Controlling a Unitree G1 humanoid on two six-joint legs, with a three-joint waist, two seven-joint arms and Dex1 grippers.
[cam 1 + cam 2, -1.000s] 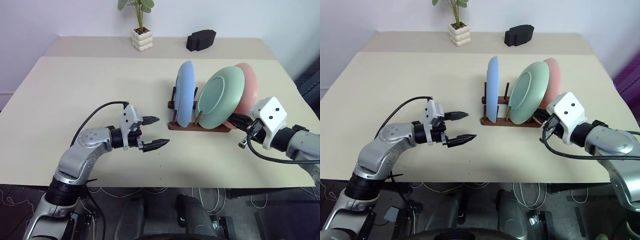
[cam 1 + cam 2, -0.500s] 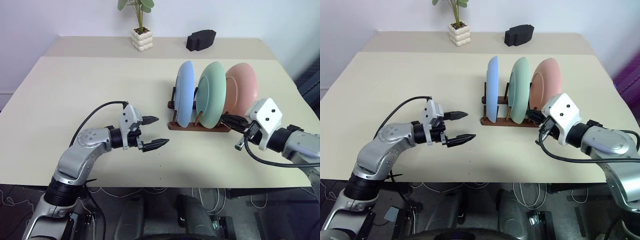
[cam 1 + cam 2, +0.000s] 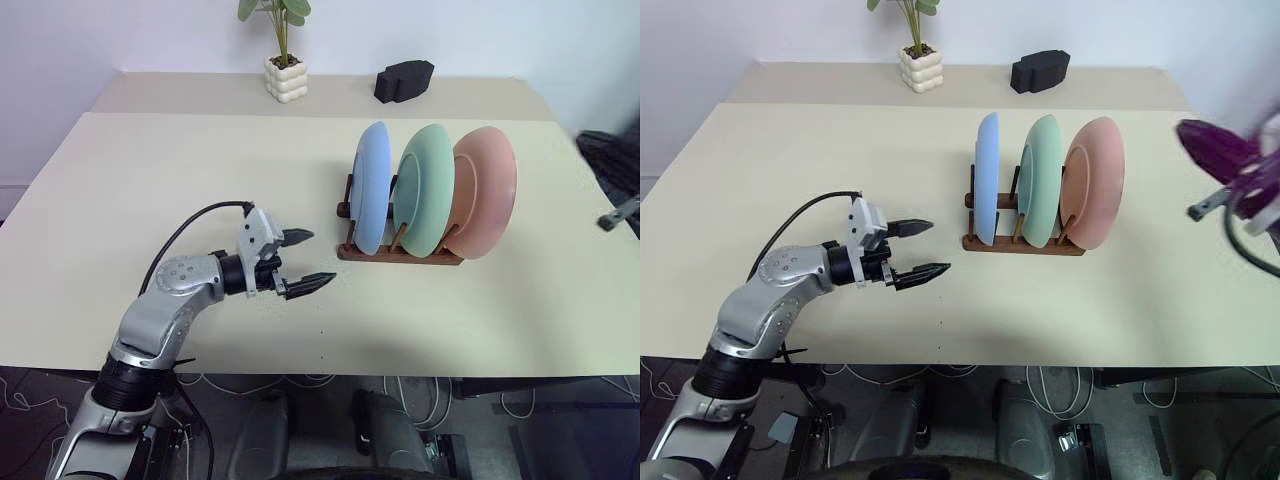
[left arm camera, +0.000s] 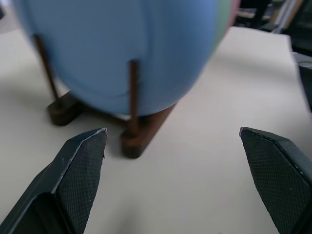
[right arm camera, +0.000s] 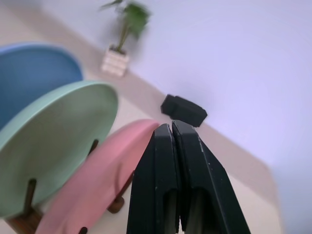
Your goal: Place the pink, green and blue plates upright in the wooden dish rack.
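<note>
The blue plate (image 3: 370, 200), green plate (image 3: 424, 203) and pink plate (image 3: 485, 190) stand on edge side by side in the wooden dish rack (image 3: 400, 253), blue at the left and pink at the right. My left gripper (image 3: 320, 257) hovers open over the table, left of the rack and pointing at it, holding nothing. In the left wrist view the blue plate (image 4: 122, 48) and a rack rail (image 4: 141, 139) lie just ahead of the open fingers (image 4: 83, 161). My right gripper (image 5: 171, 127) is shut and empty, raised off to the right of the pink plate (image 5: 92, 180).
The beige table (image 3: 150, 180) spreads wide to the left of the rack. At the back, on a second surface, stand a potted plant in a white pot (image 3: 283, 72) and a black object (image 3: 403, 80).
My right gripper has pulled away from the rack, up and to the right edge. The green and pink plates, leaning a second ago, now stand upright. The left gripper has stayed put.
</note>
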